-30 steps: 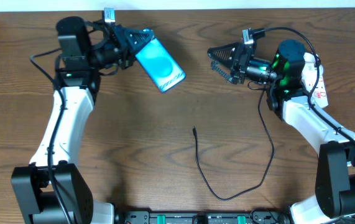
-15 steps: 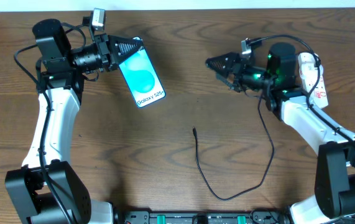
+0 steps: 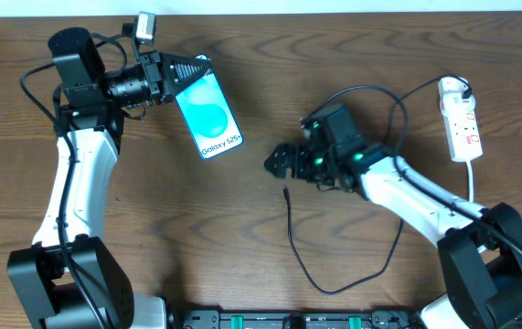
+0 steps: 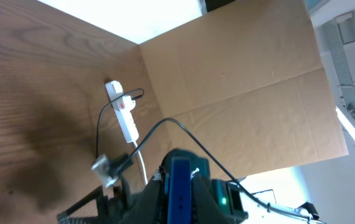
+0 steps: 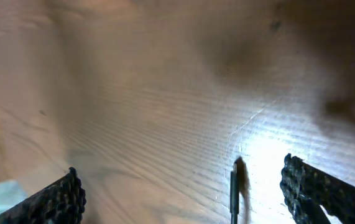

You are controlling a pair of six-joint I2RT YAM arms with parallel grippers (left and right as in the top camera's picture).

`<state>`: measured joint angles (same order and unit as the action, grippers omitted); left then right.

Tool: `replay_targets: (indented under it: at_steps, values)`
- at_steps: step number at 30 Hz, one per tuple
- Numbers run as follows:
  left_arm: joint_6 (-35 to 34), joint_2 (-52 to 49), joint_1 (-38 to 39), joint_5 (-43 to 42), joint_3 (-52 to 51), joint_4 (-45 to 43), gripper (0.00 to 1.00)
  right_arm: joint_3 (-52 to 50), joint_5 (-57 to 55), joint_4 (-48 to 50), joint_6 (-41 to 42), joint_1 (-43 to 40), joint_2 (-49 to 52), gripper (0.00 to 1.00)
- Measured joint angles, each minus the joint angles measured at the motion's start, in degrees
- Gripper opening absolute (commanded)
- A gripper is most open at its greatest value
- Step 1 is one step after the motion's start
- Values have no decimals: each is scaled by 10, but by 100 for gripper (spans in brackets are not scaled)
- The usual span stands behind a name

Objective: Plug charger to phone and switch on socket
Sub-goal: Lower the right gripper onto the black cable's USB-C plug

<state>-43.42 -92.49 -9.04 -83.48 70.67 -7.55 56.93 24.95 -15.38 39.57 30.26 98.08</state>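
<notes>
Two arms work over the desk, and there is one of each thing: one phone, one charger and one socket. The left tool is clamped shut on the phone's top short end, holding it screen-up just left of the desk's middle, while the white socket lies at the far right, well apart from it. The right tool stands wide open and empty, low over the middle of the desk, with the charger's single connector tip lying on the wood between its two fingers, touching neither.
</notes>
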Motion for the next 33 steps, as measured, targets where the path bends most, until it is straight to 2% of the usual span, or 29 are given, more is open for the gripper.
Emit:
replay_targets:
  at_steps: [8,14,18,26,33]
  values:
    - [0,0,0,3,0,0,7,0,-109,-90,-12,56,0,92]
    - [0,0,0,18,0,0,7,0,-176,-102,-10,106,0,90]
    - [0,0,0,24,0,0,8,1,-207,-112,-7,125,0,82]
    - [0,0,0,35,0,0,7,10,-229,-135,-1,125,1,81]
    - [0,0,0,56,0,0,7,78,-247,-203,2,133,56,85]
